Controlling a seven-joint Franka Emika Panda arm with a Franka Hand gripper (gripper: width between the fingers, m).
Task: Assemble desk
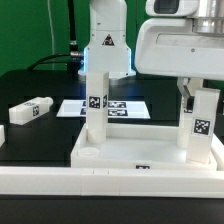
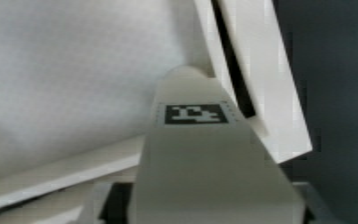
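White rail (image 1: pixel 60 182) lies nearest; behind it the slab (image 1: pixel 130 148) lies flat. At its three o'clock corner the gripper (image 1: pixel 199 100), jaws half closed, grips an upright leg (image 1: pixel 201 125). Seating that leg seems the step; next calls for turning it home squarely.

White arm (image 1: pixel 105 40), white joints, boxy white gripper (image 1: pixel 198 100)
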